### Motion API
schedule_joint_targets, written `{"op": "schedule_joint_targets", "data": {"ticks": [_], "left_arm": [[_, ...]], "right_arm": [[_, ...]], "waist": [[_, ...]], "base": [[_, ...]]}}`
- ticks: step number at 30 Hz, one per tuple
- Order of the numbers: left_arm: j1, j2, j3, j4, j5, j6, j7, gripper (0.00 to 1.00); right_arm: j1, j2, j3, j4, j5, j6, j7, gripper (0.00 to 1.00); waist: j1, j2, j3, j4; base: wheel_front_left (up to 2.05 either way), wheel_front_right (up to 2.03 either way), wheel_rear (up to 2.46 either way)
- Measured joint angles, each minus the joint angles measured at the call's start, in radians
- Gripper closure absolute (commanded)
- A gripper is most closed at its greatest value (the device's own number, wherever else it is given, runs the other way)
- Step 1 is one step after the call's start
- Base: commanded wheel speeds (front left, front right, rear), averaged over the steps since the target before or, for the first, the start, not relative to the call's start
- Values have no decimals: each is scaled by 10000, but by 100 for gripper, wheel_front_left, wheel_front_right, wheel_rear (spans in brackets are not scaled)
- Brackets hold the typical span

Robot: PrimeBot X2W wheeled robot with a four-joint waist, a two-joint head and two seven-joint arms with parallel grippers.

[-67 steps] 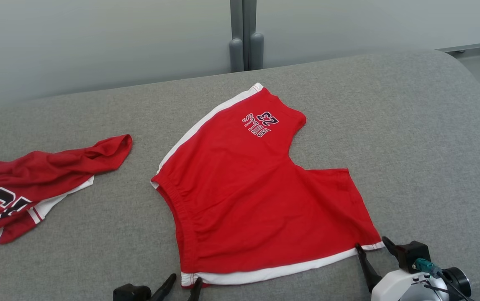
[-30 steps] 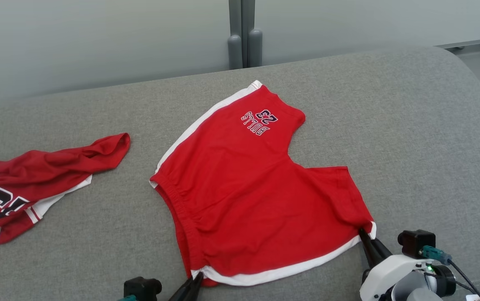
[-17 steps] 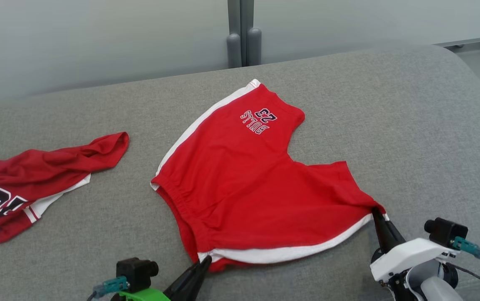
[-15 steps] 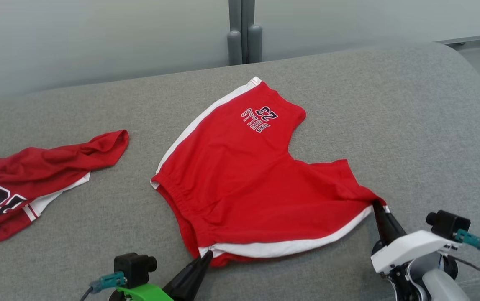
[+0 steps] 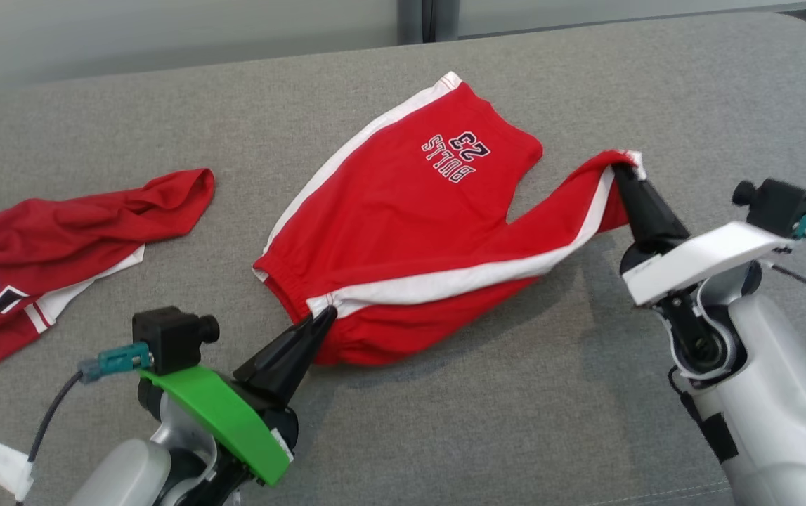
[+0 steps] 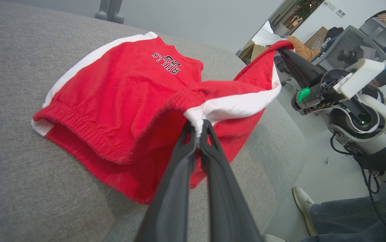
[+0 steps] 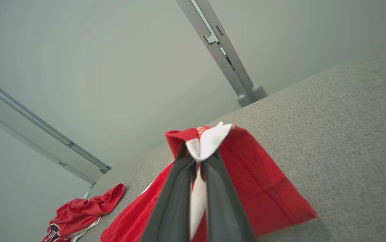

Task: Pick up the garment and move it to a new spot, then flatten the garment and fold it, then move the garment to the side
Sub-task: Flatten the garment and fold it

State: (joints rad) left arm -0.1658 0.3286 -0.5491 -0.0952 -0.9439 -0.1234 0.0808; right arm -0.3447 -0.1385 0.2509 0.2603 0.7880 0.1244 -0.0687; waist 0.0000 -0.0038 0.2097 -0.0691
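nearest the camera, the left gripper [image 5: 327,314] has its two dark fingers [image 6: 181,164] pressed together, with no gap, on the bunched white trim at the waistband corner of the red shorts [image 5: 403,211], lifting that corner off the grey cushion [image 5: 550,393]. the shorts sit mid-cushion, their near side raised and stretched between both arms, while the far leg with the "bulls 23" print lies flat on the fabric. farther back on the right, the right gripper [image 5: 619,169] is clamped tight on the white hem corner of the other leg, holding it in the air. a second red garment [image 5: 79,225] lies crumpled well to the left.
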Motion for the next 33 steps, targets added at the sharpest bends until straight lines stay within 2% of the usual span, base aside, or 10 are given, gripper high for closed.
{"op": "schedule_joint_targets", "data": {"ticks": [6, 11, 16, 33], "left_arm": [[-1078, -13, 73, -299, -267, 52, 784, 100], [-1898, -48, 360, -242, -351, 366, 1122, 100], [-2539, -596, 581, 27, -510, 512, 1210, 100], [-3326, -1204, 756, 1350, -464, 892, 1055, 100]], "right_arm": [[-1045, -290, -552, 198, 36, 0, 305, 100], [-1929, -456, -727, 460, 17, -21, 525, 100], [-2672, -477, -732, 779, -13, -33, 673, 100], [-4119, -443, -456, 1958, -261, -98, 867, 100]], "waist": [[0, 0, 729, 267], [0, 0, 1361, 543], [0, 0, 1969, 846], [0, 0, 3038, 1654]], "base": [[0, 0, 0], [0, 0, 0], [0, 0, 0], [0, 0, 0]]}}
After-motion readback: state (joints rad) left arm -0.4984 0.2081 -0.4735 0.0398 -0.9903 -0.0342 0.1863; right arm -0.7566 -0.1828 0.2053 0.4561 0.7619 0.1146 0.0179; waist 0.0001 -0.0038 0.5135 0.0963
